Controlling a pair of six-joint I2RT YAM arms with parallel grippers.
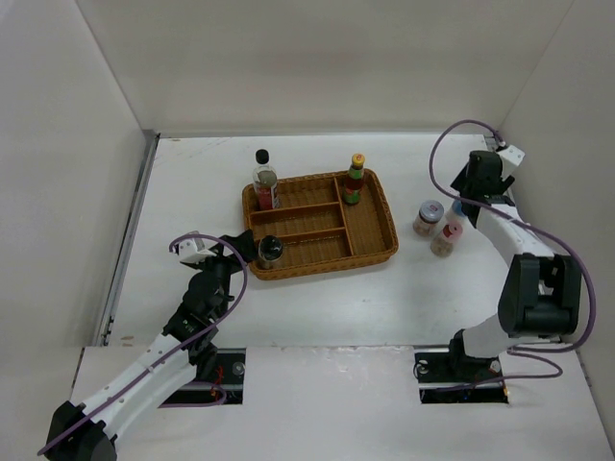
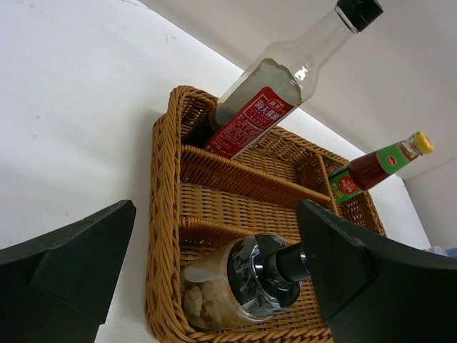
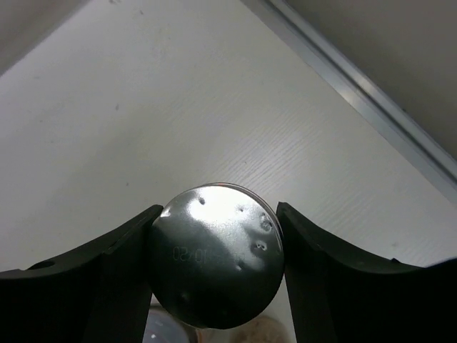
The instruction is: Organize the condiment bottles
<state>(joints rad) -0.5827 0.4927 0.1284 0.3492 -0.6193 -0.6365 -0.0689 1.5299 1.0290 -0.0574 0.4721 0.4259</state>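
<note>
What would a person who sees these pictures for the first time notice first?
The brown wicker tray in the middle of the table, with a tall black-capped bottle and a yellow-capped sauce bottle standing in it. The open left gripper hangs at its near-left corner by a chrome-lidded jar, while the right gripper clamps a silver-topped container.

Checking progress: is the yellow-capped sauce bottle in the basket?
In: the sauce bottle stands upright in the right compartment of the basket.

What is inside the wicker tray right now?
A black-capped bottle in the back-left slot, a yellow-capped sauce bottle at the back of the right slot, a dark-lidded jar in the front-left slot. Around them the floor of the tray is visible.
</note>
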